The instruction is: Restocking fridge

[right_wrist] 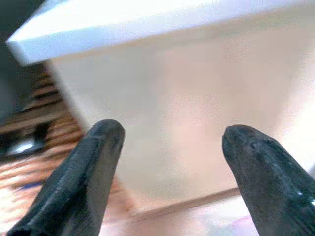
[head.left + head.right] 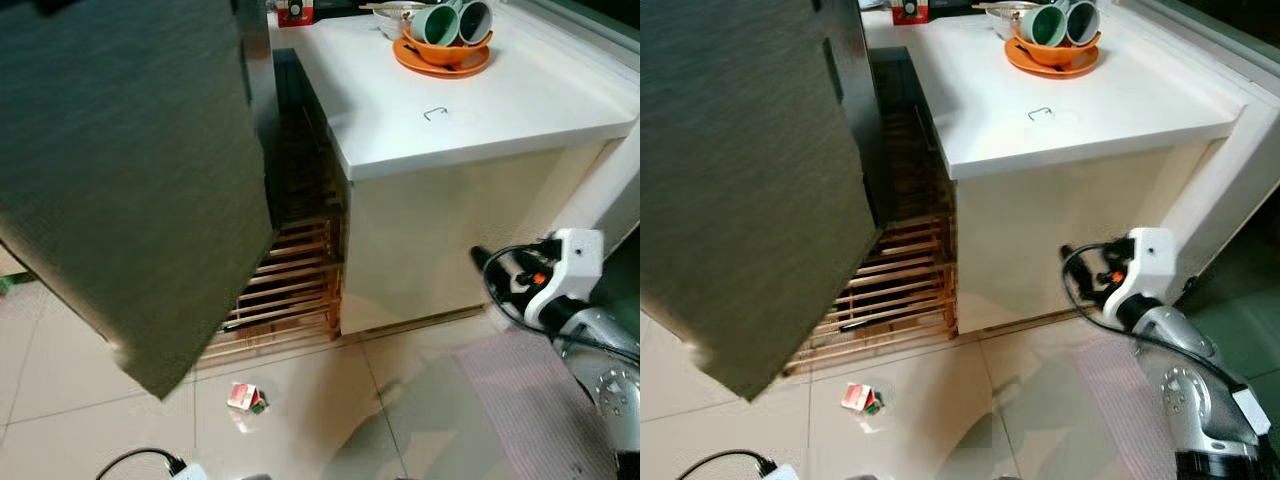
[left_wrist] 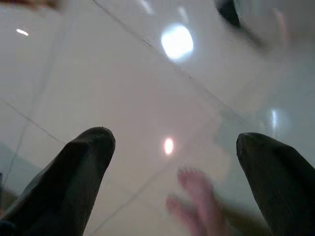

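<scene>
The small red-and-white carton (image 2: 243,398) lies on the floor (image 2: 330,420) at seven o'clock, long axis toward two o'clock, well apart from the right claw (image 1: 170,162), released and facing the white desk (image 2: 480,110); left claw (image 3: 172,172) released, empty, probably nearer
</scene>
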`<state>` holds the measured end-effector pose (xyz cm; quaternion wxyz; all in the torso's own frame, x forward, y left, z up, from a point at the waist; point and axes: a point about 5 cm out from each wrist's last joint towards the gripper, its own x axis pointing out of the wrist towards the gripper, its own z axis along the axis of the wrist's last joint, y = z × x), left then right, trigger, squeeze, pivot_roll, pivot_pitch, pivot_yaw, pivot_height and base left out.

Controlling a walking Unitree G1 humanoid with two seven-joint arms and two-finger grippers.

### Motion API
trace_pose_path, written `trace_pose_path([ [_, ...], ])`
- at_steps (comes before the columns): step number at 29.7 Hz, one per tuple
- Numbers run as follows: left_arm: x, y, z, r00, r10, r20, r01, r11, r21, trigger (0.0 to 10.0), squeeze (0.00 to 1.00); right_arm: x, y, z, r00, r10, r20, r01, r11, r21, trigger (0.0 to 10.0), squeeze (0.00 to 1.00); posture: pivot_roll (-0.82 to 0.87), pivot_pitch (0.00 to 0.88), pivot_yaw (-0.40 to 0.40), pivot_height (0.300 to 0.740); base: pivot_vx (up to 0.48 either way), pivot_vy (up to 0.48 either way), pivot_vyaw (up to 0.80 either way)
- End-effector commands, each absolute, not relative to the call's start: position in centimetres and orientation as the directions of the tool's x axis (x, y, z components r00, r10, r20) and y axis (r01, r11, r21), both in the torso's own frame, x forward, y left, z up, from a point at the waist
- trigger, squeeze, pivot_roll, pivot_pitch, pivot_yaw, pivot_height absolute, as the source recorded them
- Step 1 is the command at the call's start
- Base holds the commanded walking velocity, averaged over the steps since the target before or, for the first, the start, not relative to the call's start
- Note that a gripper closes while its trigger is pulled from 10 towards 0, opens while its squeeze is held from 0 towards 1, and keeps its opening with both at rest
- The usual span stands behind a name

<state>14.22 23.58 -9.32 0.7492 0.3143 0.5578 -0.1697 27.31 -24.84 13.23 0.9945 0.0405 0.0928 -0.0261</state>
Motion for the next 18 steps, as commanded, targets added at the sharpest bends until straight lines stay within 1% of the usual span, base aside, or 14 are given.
trace_pose_path([
  [1, 19.1, 21.8, -7.5, 0.510, 0.031, -0.859, 0.520, 0.785, 0.337, 10.0, 0.00, 27.7, -24.5, 13.3, 0.984, -0.107, -0.142, 0.115, 0.992, 0.045, 10.0, 0.00, -0.04, 0.009, 0.038, 0.740, 0.000, 0.000, 0.00],
  [4, 23.0, 19.7, -5.4, 0.650, -0.063, -0.757, 0.462, 0.824, 0.328, 10.0, 0.00, 27.8, -23.4, 12.6, 0.985, -0.117, -0.127, 0.120, 0.993, 0.015, 10.0, 0.00, -0.01, 0.008, 0.034, 0.740, 0.000, 0.000, 0.00],
  [5, 23.7, 19.3, -4.9, 0.676, -0.082, -0.732, 0.450, 0.833, 0.322, 10.0, 0.00, 27.8, -23.2, 12.4, 0.985, -0.115, -0.126, 0.119, 0.993, 0.018, 10.0, 0.00, -0.01, 0.008, 0.033, 0.740, 0.000, 0.000, 0.00],
  [7, 26.1, 17.8, -3.2, 0.754, -0.137, -0.642, 0.414, 0.858, 0.305, 10.0, 0.00, 27.8, -22.5, 11.9, 0.984, -0.120, -0.131, 0.121, 0.993, -0.003, 10.0, 0.00, 0.00, 0.007, 0.034, 0.740, 0.000, 0.000, 0.00],
  [9, 28.7, 16.2, -0.6, 0.846, -0.192, -0.497, 0.357, 0.897, 0.261, 10.0, 0.00, 27.7, -22.0, 11.2, 0.982, -0.130, -0.134, 0.134, 0.991, 0.020, 10.0, 0.00, 0.01, 0.002, 0.034, 0.740, 0.000, 0.000, 0.00],
  [10, 29.4, 15.7, 0.4, 0.872, -0.205, -0.444, 0.340, 0.907, 0.250, 10.0, 0.00, 27.7, -21.9, 11.0, 0.982, -0.138, -0.132, 0.143, 0.989, 0.027, 10.0, 0.00, 0.01, 0.002, 0.034, 0.740, 0.000, 0.000, 0.00],
  [11, 30.3, 15.2, 1.9, 0.912, -0.212, -0.352, 0.309, 0.918, 0.249, 10.0, 0.00, 27.5, -21.8, 10.7, 0.981, -0.145, -0.130, 0.151, 0.988, 0.041, 10.0, 0.00, 0.02, 0.000, 0.033, 0.740, 0.000, 0.000, 0.00],
  [12, 30.3, 15.2, 1.9, 0.912, -0.212, -0.352, 0.309, 0.918, 0.249, 10.0, 0.00, 27.5, -21.8, 10.7, 0.981, -0.145, -0.130, 0.151, 0.988, 0.041, 10.0, 0.00, 0.02, 0.000, 0.033, 0.740, 0.000, 0.000, 0.00],
  [13, 31.4, 14.7, 4.7, 0.962, -0.207, -0.176, 0.248, 0.935, 0.255, 10.0, 0.00, 27.1, -21.5, 10.0, 0.979, -0.159, -0.128, 0.166, 0.985, 0.048, 10.0, 0.00, 0.03, 0.000, 0.033, 0.740, 0.000, 0.000, 0.00],
  [14, 31.7, 14.5, 6.0, 0.973, -0.206, -0.100, 0.225, 0.939, 0.261, 10.0, 0.00, 26.9, -21.4, 9.6, 0.978, -0.163, -0.132, 0.170, 0.984, 0.045, 10.0, 0.00, 0.03, 0.000, 0.032, 0.740, 0.000, 0.000, 0.00],
  [15, 31.7, 14.5, 6.0, 0.973, -0.206, -0.100, 0.225, 0.939, 0.261, 10.0, 0.00, 26.9, -21.4, 9.6, 0.978, -0.163, -0.132, 0.170, 0.984, 0.045, 10.0, 0.00, 0.03, 0.000, 0.032, 0.740, 0.000, 0.000, 0.00],
  [16, 31.7, 14.3, 7.8, 0.980, -0.198, 0.004, 0.189, 0.940, 0.283, 10.0, 0.00, 26.6, -21.1, 9.0, 0.976, -0.158, -0.149, 0.164, 0.986, 0.033, 10.0, 0.00, 0.04, 0.000, 0.029, 0.740, 0.000, 0.000, 0.00],
  [17, 31.7, 14.6, 9.1, 0.985, -0.158, 0.075, 0.129, 0.946, 0.297, 10.0, 0.00, 26.4, -21.0, 8.6, 0.975, -0.153, -0.158, 0.160, 0.987, 0.033, 10.0, 0.00, 0.04, 0.000, 0.027, 0.740, 0.000, 0.000, 0.00],
  [18, 31.7, 14.6, 9.1, 0.985, -0.158, 0.075, 0.129, 0.946, 0.297, 10.0, 0.00, 26.4, -21.0, 8.6, 0.975, -0.153, -0.158, 0.160, 0.987, 0.033, 10.0, 0.00, 0.04, 0.000, 0.027, 0.740, 0.000, 0.000, 0.00],
])
